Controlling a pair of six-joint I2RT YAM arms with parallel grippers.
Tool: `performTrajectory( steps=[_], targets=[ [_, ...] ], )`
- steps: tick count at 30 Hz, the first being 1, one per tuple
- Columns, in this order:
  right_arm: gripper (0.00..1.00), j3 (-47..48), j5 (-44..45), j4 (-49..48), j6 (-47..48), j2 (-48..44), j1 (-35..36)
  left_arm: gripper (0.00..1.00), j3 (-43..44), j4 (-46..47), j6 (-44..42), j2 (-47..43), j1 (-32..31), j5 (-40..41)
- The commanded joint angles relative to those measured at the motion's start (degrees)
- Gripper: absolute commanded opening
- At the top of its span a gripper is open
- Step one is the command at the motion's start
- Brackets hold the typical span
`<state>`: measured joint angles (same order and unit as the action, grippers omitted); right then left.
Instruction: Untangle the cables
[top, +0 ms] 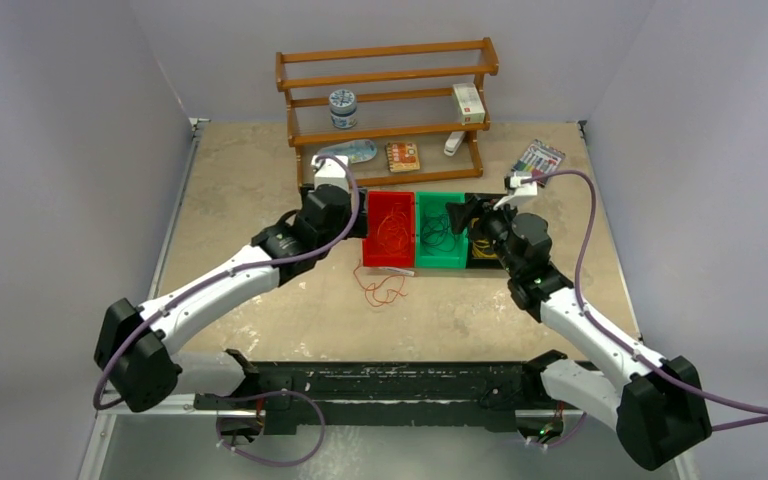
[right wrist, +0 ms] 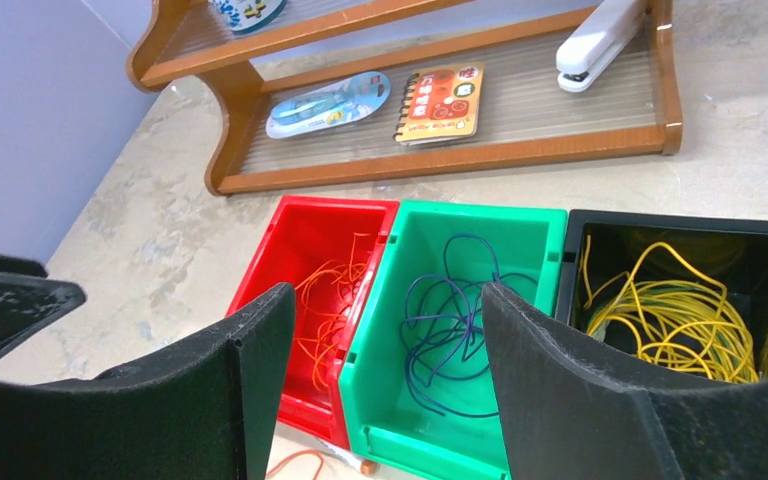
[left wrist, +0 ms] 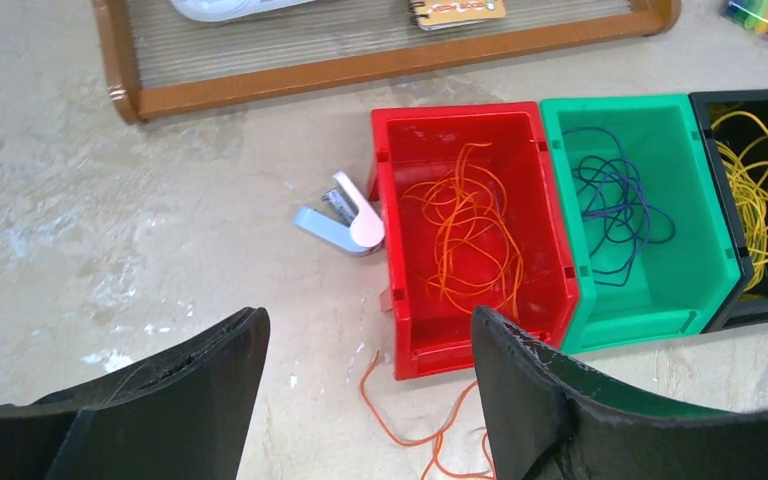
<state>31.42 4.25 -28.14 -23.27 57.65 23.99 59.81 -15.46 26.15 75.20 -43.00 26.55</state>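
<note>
- Three colours of cable look sorted. The orange cables (left wrist: 465,235) lie in the red bin (left wrist: 455,108), straight ahead of your left end effector (left wrist: 368,318). The dark blue cables (left wrist: 615,205) lie in the green bin (left wrist: 615,100), ahead and to its right. The yellow cables (left wrist: 755,200) lie in the black bin (left wrist: 750,95), farther right again.
- One loose orange strand (left wrist: 430,443) lies on the counter (left wrist: 110,200) outside the red bin. It sits between the left end effector's fingers, closer to the right-hand one. I cannot tell whether it runs up into the bin.
- Your left end effector is spread wide and holds nothing.
- Your right end effector (right wrist: 387,292) is likewise wide and empty. The green bin is dead ahead of it, the red bin ahead-left and the black bin ahead-right.
- By my reading, most of the job is done. What is left is that strand on the counter, which probably belongs in the red bin.
- A small stapler (left wrist: 345,215) lies against the red bin's left side, ahead of the left end effector. A wooden rack (left wrist: 360,65) stands beyond it.
</note>
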Motion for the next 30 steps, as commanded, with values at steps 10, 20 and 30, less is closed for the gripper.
performTrajectory(
  steps=[10,20,30],
  targets=[
    [0.78,2.6,3.2,1.5,0.7,-0.7,-0.2,0.73,-8.0,-3.1,8.3,-11.0,5.3,-0.3],
    [0.77,4.6,-5.1,2.0,2.6,3.8,-0.2,0.72,-18.5,3.6,11.6,-8.7,5.2,-15.5],
    [0.77,5.2,-7.4,2.2,2.5,6.4,-0.2,0.67,-25.7,13.9,11.6,-4.7,-2.0,-20.8]
  ],
)
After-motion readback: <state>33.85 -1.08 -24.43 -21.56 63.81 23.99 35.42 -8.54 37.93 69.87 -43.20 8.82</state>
